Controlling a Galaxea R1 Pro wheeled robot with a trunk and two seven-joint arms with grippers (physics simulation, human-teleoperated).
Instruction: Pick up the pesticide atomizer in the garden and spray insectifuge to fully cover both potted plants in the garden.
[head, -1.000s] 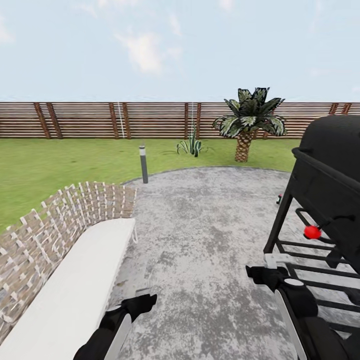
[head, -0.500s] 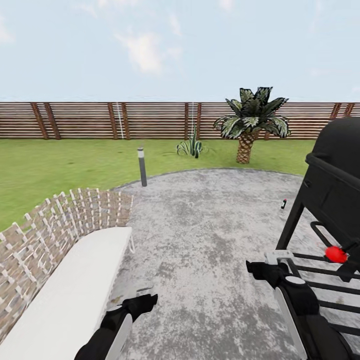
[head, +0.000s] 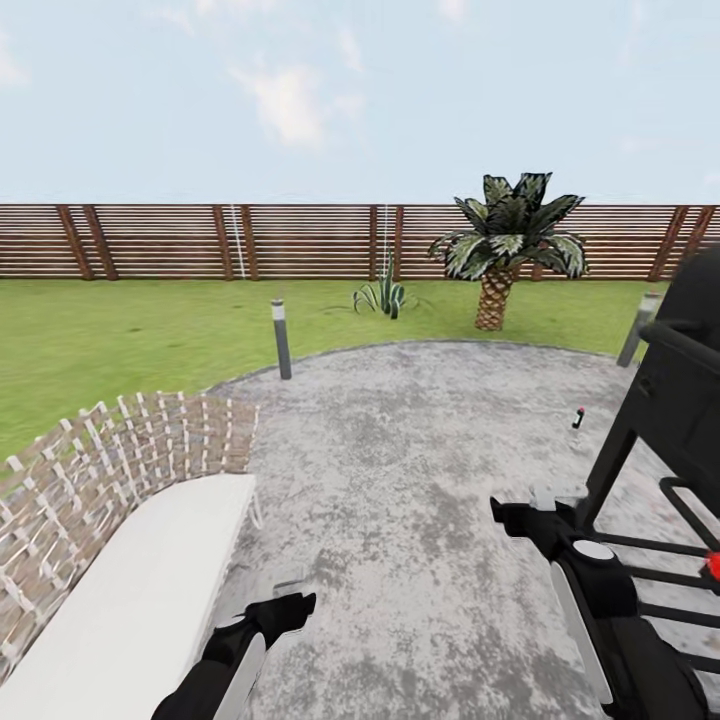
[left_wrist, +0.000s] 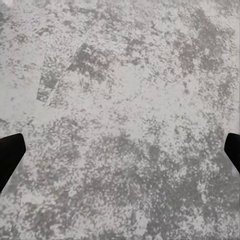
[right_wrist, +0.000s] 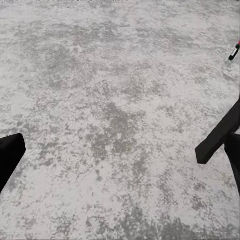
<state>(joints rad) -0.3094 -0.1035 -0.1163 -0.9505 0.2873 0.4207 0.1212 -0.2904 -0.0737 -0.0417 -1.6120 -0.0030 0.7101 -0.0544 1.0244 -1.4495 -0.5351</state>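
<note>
A round grey stone patio (head: 400, 470) spreads ahead of the robot, with a wide bare stretch down its middle. Green lawn (head: 120, 330) borders its curved far edge, and a wooden slat fence (head: 300, 240) closes the garden at the back.

On the left, a wicker sofa with a white cushion (head: 130, 590) runs along the patio's edge. On the right, a black grill on a metal frame (head: 670, 440) stands close beside the robot's right arm. A short grey post (head: 281, 339) stands at the far left rim of the patio, and another (head: 637, 330) at the far right rim. A palm-like plant (head: 505, 245) and a small spiky plant (head: 380, 293) grow on the lawn near the fence.

The pesticide atomizer (head: 577, 419), small and dark with a red tip, stands upright on the stone near the grill's front leg, well ahead of the right gripper (head: 520, 520). It also appears at the edge of the right wrist view (right_wrist: 233, 52).

Both arms are held low and forward over bare stone. The left gripper (head: 285, 608) sits beside the sofa's near end. Both sets of jaws stand wide apart, holding nothing, with their black fingertips (left_wrist: 10, 155) (right_wrist: 10, 157) at the sides of each wrist view.
</note>
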